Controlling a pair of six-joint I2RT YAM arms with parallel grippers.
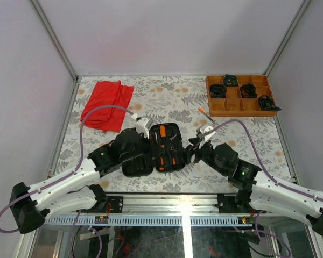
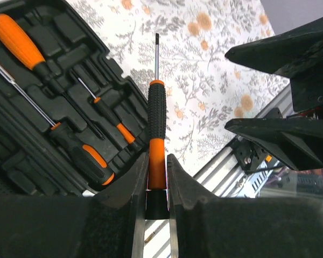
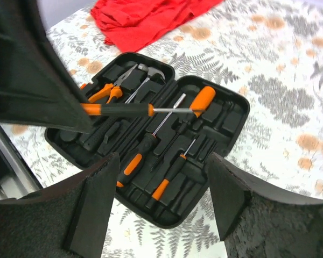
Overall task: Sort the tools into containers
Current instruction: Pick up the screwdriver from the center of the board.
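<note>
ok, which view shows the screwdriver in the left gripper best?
Left wrist: the screwdriver is in view from tip to handle, and the handle end is clamped in the left gripper. Right wrist shows it side-on in front of the open case. Top external barely resolves it.

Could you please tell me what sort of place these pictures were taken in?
Probably a robotics lab test cell: white panel walls in metal framing enclose a floral-covered table, and the left arm and right arm are bolted to an aluminium rail at its edge.
</note>
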